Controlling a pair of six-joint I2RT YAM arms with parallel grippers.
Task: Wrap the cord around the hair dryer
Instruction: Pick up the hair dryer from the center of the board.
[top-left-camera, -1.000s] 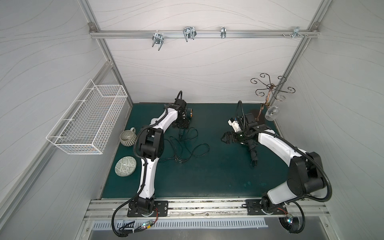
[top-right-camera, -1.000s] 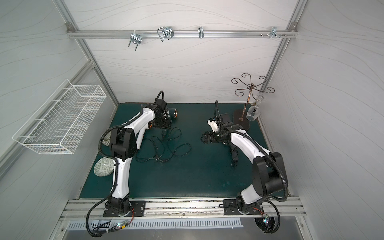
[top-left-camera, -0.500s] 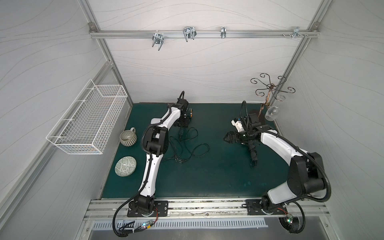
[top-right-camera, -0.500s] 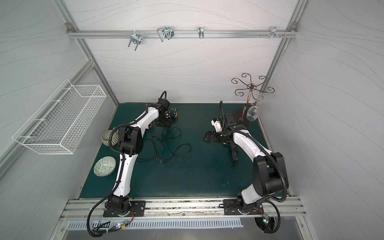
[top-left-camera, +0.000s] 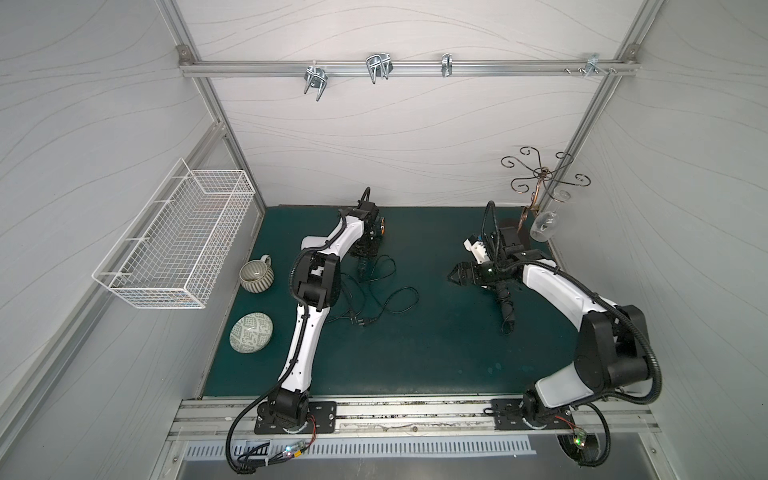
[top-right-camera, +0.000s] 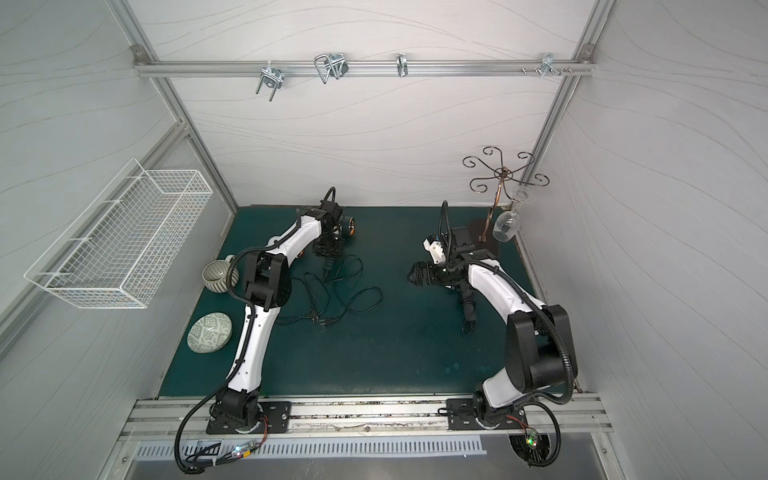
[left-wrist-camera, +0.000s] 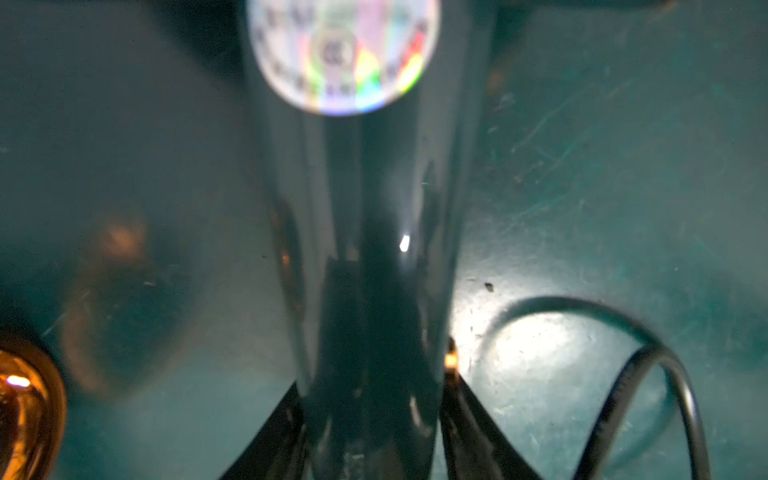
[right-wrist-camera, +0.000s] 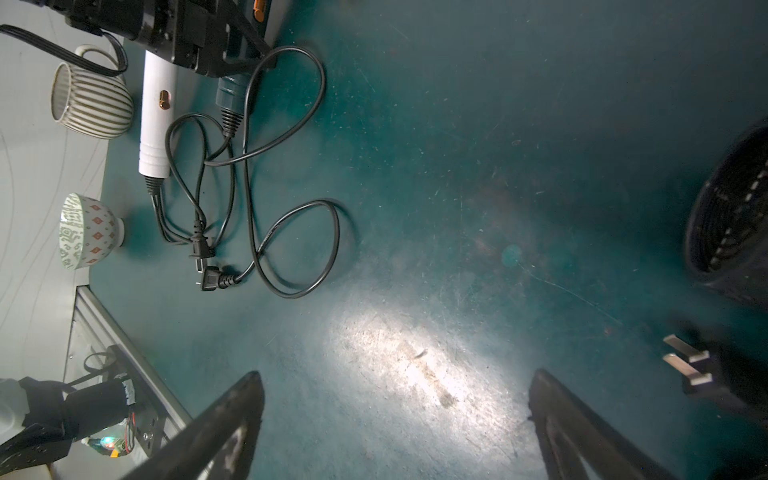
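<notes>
The dark hair dryer (top-left-camera: 380, 227), with a copper ring at its nozzle, lies at the back of the green mat (top-left-camera: 415, 353) and shows in both top views (top-right-camera: 350, 226). My left gripper (left-wrist-camera: 372, 382) is shut on its glossy handle (left-wrist-camera: 365, 208); a black finger presses each side. The black cord (top-left-camera: 386, 291) leaves the handle's end and lies in loose loops on the mat, ending in a plug (right-wrist-camera: 212, 278). My right gripper (right-wrist-camera: 395, 399) hangs open over bare mat to the right (top-left-camera: 455, 276), well apart from the cord.
A white hair tool (right-wrist-camera: 156, 116) lies under the left arm, its cord tangled with the dryer's. A black appliance (top-left-camera: 506, 307) with a plug (right-wrist-camera: 685, 361) lies under the right arm. A ribbed cup (top-left-camera: 256, 274), a bowl (top-left-camera: 250, 333), a wire basket (top-left-camera: 174, 241) and a glass stand (top-left-camera: 540, 183) line the edges.
My left gripper's jaws have closed in on the dryer's handle, and the left elbow has swung a little to the right. The right arm has barely moved.
</notes>
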